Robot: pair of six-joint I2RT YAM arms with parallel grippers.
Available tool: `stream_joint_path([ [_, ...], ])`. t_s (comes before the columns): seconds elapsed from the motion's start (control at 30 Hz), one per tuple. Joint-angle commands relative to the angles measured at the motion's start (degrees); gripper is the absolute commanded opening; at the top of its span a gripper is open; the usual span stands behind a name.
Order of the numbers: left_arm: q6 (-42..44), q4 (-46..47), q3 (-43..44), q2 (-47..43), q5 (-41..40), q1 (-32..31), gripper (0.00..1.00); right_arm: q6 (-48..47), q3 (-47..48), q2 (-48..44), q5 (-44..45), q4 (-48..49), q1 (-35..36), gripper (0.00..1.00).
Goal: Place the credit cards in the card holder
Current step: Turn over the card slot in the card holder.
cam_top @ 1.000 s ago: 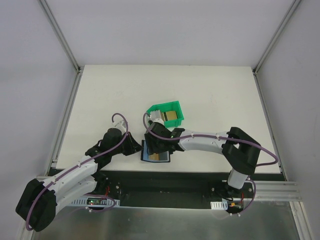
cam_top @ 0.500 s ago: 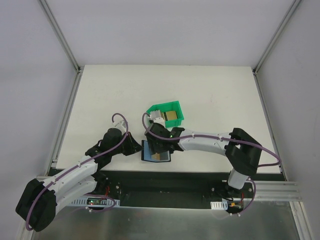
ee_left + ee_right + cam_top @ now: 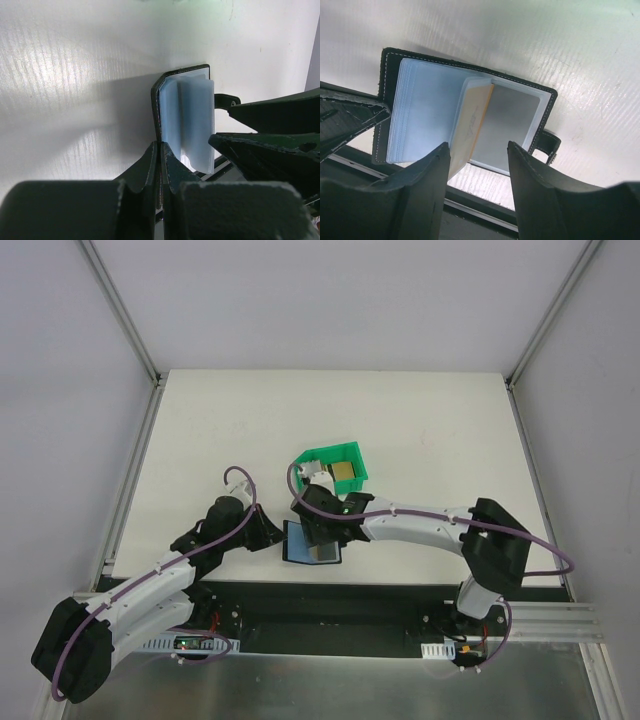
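Gold-tan plastic lay exposed on the open card holder (image 3: 512,117) a second ago in the overhead view. Now a strip of it is still seen beside the bluish-grey sleeves (image 3: 422,110) there from above, and the right gripper (image 3: 478,150) has been drawn slightly back toward the green bin (image 3: 350,452). From this it is judged that the credit card (image 3: 472,122) has been fed between the sleeves and is already loose, so one card may be counted as stowed, or nearly so.

In the right wrist view the credit card is seen standing on edge and tilted, tucked between the stack of sleeves and the grey pocket of the far cover. It lies between the right gripper's jaws, which are held moderately apart with nothing clamped. The card is closer to the finger on the left of that picture, and its lower corner is hidden behind that finger, so contact there cannot be told. The other finger is kept clear of it.

The left gripper (image 3: 160,150) is closed tight on the edge of the black cover, by which the card holder is kept open. The card holder rests at the near edge of the white table (image 3: 420,430), just in front of the green bin but apart from it. More gold cards (image 3: 344,473) are seen lying in the bin, so further trips are judged to be needed.
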Motion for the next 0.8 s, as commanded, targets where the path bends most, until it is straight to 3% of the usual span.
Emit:
stream_joint_path([
  [0.0,1.16,0.45,1.52,-0.16,0.61,0.41,0.00,-0.53,0.65,-3.51,2.18,-2.13,0.23,0.50],
  [0.3,0.72,0.45,0.73,-0.42,-0.01,0.41,0.00,1.31,-4.09,-6.42,2.53,-0.37,0.14,0.39],
  [0.77,0.02,0.36,-1.38,0.45,-2.20,0.41,0.00,0.79,-7.87,-11.16,2.28,2.08,-1.96,0.43],
])
